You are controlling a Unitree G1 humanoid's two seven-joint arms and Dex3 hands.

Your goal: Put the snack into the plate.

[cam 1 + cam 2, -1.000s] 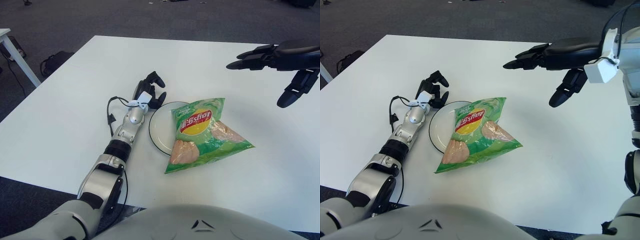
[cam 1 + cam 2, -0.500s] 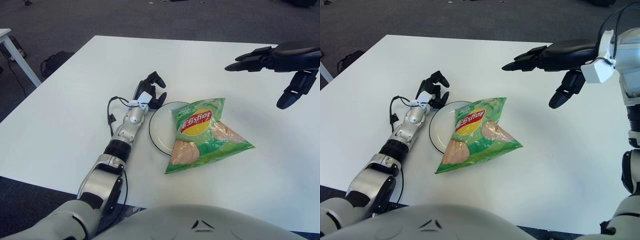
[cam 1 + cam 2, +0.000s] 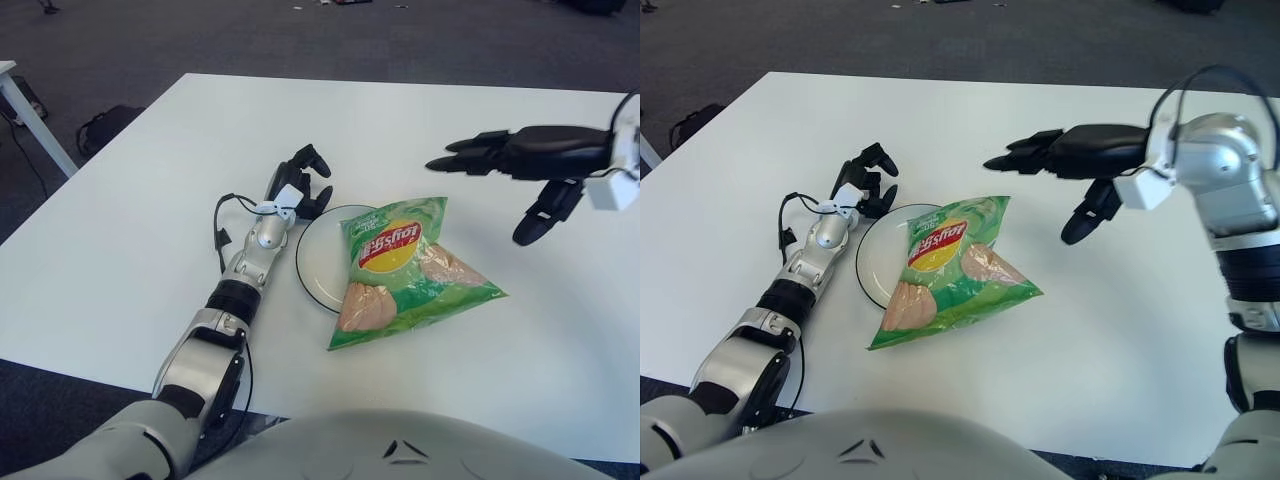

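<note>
Currently the right hand [image 3: 1065,165] hovers, fingers spread and empty, above and beyond the snack [image 3: 405,270], which lies partly on the plate [image 3: 312,270]. The left hand [image 3: 300,188] rests curled beside the plate on the desk [image 3: 120,230].

A white table [image 3: 120,210] carries a white plate [image 3: 318,262] and the left hand [image 3: 303,185].

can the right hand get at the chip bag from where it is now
Probably yes. The right hand hovers open just above and right of the chip bag, nothing between them. The left hand rests beside the plate, out of the way.
</note>
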